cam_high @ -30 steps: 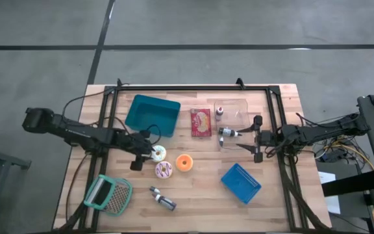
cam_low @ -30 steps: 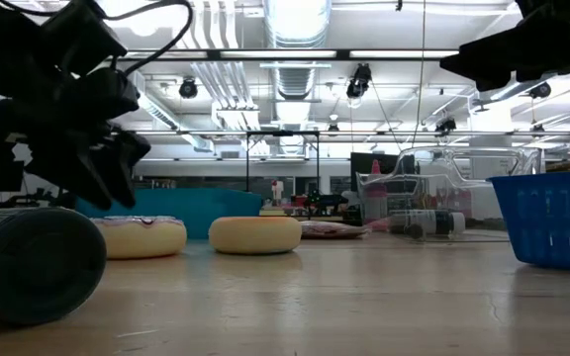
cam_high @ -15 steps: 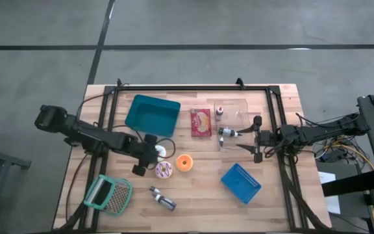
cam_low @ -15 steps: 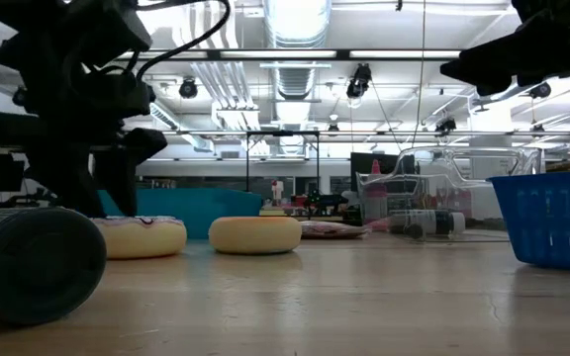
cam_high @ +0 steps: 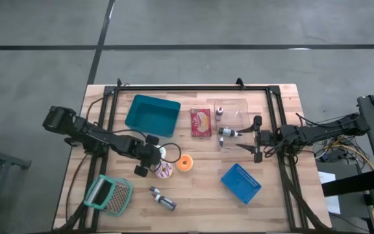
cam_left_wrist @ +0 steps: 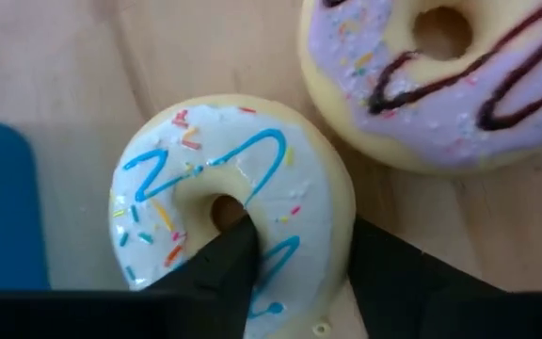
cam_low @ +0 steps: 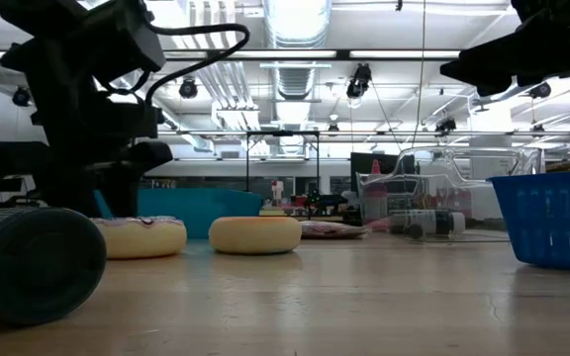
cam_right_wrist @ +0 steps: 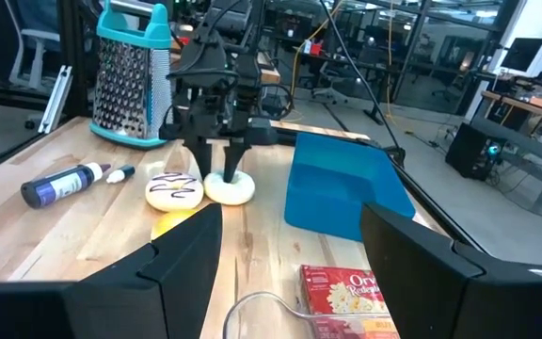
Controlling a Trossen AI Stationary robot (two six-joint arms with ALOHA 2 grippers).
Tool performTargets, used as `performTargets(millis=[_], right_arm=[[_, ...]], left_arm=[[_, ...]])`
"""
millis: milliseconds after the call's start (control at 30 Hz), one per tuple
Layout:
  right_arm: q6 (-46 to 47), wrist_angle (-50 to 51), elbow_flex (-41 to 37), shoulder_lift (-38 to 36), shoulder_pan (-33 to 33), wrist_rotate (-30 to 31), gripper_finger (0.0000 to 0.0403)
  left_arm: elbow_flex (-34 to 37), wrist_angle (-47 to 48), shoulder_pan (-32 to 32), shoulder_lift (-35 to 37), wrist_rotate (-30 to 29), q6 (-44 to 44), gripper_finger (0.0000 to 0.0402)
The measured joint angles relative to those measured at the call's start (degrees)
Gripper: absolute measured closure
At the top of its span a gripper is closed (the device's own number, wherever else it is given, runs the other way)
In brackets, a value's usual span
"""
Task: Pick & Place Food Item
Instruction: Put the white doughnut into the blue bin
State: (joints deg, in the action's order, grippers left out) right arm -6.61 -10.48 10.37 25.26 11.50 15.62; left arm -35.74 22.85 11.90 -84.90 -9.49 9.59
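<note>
A white-iced donut with blue squiggles (cam_left_wrist: 233,198) lies flat on the table, beside a pink-iced donut with dark stripes (cam_left_wrist: 440,75). An orange donut (cam_high: 185,162) lies just to their right. My left gripper (cam_high: 153,156) stands over the white donut, open, pointing down. It also shows in the right wrist view (cam_right_wrist: 229,155). My right gripper (cam_high: 258,138) is open and empty at the table's right, near a small bottle (cam_high: 229,132). My left gripper comes at the white donut from above. One finger (cam_left_wrist: 224,264) stands in the donut's hole and the other (cam_left_wrist: 393,273) outside the ring, with the ring's near side (cam_left_wrist: 304,245) between them. The donut lies flat on the table. I cannot tell whether the fingers touch it.
A teal bin (cam_high: 152,116), a red snack box (cam_high: 200,122) and a clear container (cam_high: 234,110) stand at the back. A blue basket (cam_high: 241,182) sits front right. A grater (cam_high: 108,194) and a dark bottle (cam_high: 163,199) lie front left.
My left gripper has come down over the white donut, which it now partly covers in the high view. The donuts have stayed in place.
</note>
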Motion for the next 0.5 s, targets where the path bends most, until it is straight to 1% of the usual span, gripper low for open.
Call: performTargets(millis=[100,233,267,500], right_arm=[[0.1,0.0,0.0,0.0,0.0,0.0,0.0156],[0.3,0.0,0.0,0.0,0.0,0.0,0.0156],[0.4,0.0,0.0,0.0,0.0,0.0,0.0156],[0.5,0.3,0.0,0.3,0.0,-0.1,0.0156]], left_arm=[[0.3,1.5,-0.1,1.7,-3.3,-0.6,0.0290],[0.2,3.0,0.0,3.4,-6.9,-0.8,0.0371],[0.2,3.4,0.0,3.5,-7.7,-0.9,0.0383],[-0.8,3.6,0.5,4.1,-12.5,-1.4,0.0394]])
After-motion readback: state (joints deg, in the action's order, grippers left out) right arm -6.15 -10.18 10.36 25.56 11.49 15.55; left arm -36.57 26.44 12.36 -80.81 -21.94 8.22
